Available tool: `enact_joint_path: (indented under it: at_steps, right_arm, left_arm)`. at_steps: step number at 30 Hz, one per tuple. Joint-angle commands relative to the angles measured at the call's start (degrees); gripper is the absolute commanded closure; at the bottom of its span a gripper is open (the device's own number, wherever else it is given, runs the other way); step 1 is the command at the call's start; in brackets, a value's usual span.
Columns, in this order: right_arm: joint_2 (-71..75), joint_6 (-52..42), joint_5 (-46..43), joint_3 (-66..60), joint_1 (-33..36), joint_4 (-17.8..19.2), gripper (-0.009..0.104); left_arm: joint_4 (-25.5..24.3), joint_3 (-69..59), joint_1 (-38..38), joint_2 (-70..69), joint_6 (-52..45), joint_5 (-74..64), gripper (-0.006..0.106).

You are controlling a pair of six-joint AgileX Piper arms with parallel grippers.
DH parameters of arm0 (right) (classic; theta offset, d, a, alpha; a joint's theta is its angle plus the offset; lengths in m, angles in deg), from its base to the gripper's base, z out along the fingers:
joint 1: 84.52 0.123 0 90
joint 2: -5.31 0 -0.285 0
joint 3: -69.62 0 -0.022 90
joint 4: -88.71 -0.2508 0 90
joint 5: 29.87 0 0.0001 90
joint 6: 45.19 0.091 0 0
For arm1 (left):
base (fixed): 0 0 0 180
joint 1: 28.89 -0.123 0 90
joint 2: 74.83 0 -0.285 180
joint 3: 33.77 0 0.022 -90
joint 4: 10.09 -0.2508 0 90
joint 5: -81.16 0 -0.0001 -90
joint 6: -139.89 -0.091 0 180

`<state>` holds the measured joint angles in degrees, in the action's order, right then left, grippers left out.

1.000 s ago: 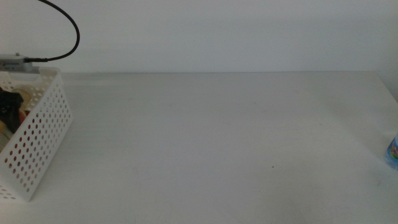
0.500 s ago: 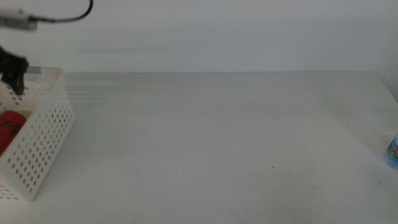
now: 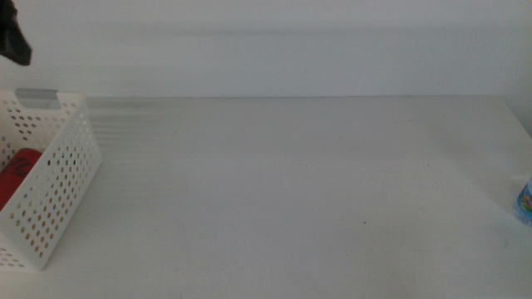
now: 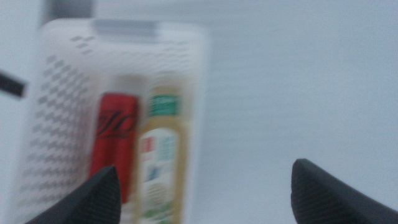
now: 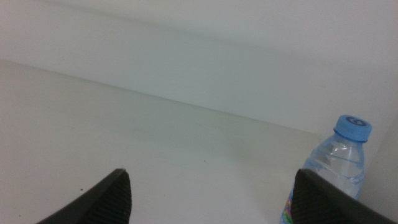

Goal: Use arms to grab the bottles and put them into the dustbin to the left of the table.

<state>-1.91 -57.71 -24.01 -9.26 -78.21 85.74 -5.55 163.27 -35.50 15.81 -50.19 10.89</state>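
The white perforated dustbin (image 3: 58, 187) stands at the table's left edge, also seen from above as the dustbin (image 4: 56, 106) in the left wrist view. Inside it lie a red soda can (image 4: 115, 146) and a bottle of yellow liquid with a green label (image 4: 161, 165); the red can (image 3: 18, 170) shows through the bin in the middle view. My left gripper (image 4: 205, 190) hangs open and empty above the bin; a dark part of it (image 3: 12, 37) shows top left. A blue-capped water bottle (image 5: 333, 168) stands upright at the table's right edge (image 3: 525, 199). My right gripper (image 5: 211, 196) is open, short of it.
The white table (image 3: 291, 183) stretches bare between the bin and the water bottle. A pale wall rises behind the far edge. The right arm is out of the middle view.
The left gripper has risen out of the dustbin and up toward the picture's top left. The red can now lies in the bin. The water bottle has not moved.
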Motion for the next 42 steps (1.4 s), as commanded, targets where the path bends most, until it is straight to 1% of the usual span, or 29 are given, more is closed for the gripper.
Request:
enact_joint_path:
  at_steps: [1,4,6,9,15,18,23,29,32,34,36,42]
  right_arm:
    - [1.5,-0.3,-4.3,0.5,-0.4,0.7,0.028]
    - [1.5,-0.3,-4.3,0.5,-0.4,0.7,0.028]
    - [1.5,-0.3,-4.3,0.5,-0.4,0.7,0.028]
    - [1.5,-0.3,-4.3,0.5,-0.4,0.7,0.028]
    - [1.5,-0.3,-4.3,0.5,-0.4,0.7,0.028]
    - [1.5,-0.3,-4.3,0.5,-0.4,0.7,0.028]
    - [1.5,-0.3,-4.3,0.5,-0.4,0.7,0.028]
    - [1.5,-0.3,-4.3,0.5,-0.4,0.7,0.028]
    - [1.5,-0.3,-4.3,0.5,-0.4,0.7,0.028]
    - [1.5,-0.3,-4.3,0.5,-0.4,0.7,0.028]
    - [1.5,-0.3,-4.3,0.5,-0.4,0.7,0.028]
    - [1.5,-0.3,-4.3,0.5,-0.4,0.7,0.028]
  left_arm:
    - [7.9,-3.5,0.2,-7.7,-3.9,7.1,0.01]
    - [16.4,-10.6,0.6,-13.6,-10.5,13.2,0.01]
    - [19.3,-15.5,3.2,-17.2,-14.6,17.1,0.01]
    - [18.4,-22.7,10.0,-21.8,-16.5,22.5,0.01]
    - [14.3,-36.7,26.2,-30.8,-15.4,38.0,0.013]
    - [13.1,-43.7,32.1,-34.9,-15.4,45.3,0.015]
    - [13.8,-51.7,36.4,-39.3,-15.4,50.1,0.019]
    - [18.0,-56.4,36.7,-39.9,-15.4,49.6,0.021]
    - [18.3,-57.6,36.7,-39.4,-15.1,49.8,0.021]
    - [17.0,-58.9,36.7,-39.5,-12.7,50.7,0.021]
    - [14.2,-60.4,36.7,-39.9,-7.3,52.3,0.021]
    - [1.8,-64.6,36.8,-41.6,18.5,54.1,0.021]
